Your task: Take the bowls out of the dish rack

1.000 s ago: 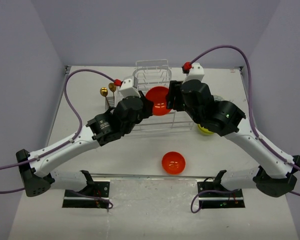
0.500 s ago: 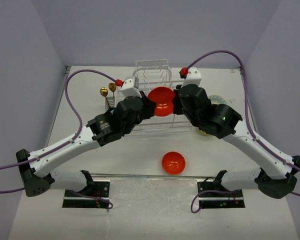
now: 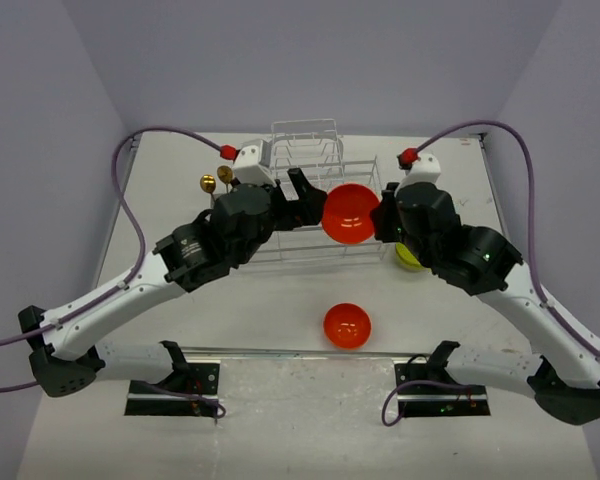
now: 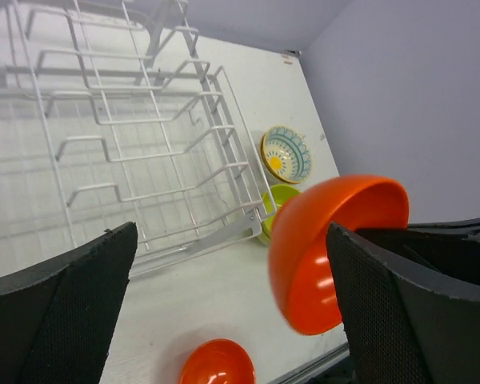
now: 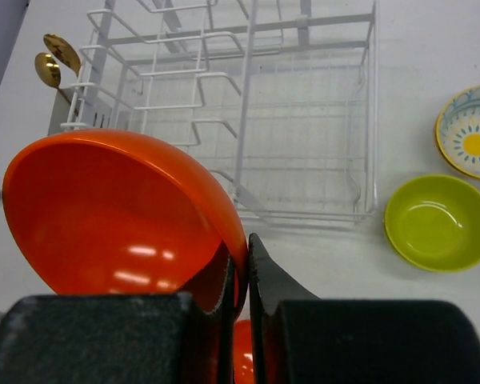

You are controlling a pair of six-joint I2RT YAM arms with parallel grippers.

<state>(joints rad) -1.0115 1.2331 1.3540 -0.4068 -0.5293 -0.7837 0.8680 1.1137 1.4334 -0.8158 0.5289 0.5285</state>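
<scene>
A glossy orange-red bowl (image 3: pixel 349 213) (image 5: pixel 112 216) hangs tilted in the air at the dish rack's front right corner. My right gripper (image 3: pixel 378 215) (image 5: pixel 246 264) is shut on its rim, one finger inside and one outside. My left gripper (image 3: pixel 305 195) (image 4: pixel 232 312) stands wide open to the bowl's left, with the bowl (image 4: pixel 336 248) close to its right finger but not clamped. The white wire dish rack (image 3: pixel 310 150) (image 4: pixel 144 144) (image 5: pixel 304 120) shows no bowls in it. Another orange-red bowl (image 3: pixel 346 325) (image 4: pixel 216 364) sits on the table in front.
A lime-green bowl (image 5: pixel 440 220) (image 4: pixel 282 200) and a pale patterned bowl (image 5: pixel 472 132) (image 4: pixel 286 154) lie on the table right of the rack. Gold spoons (image 3: pixel 216 180) (image 5: pixel 52 60) stand at the rack's left end. The forearms reach in from either side of the rack.
My left gripper has opened, let go of the orange-red bowl and risen a little. My right gripper has shut on the bowl's rim and carried it a little to the right.
</scene>
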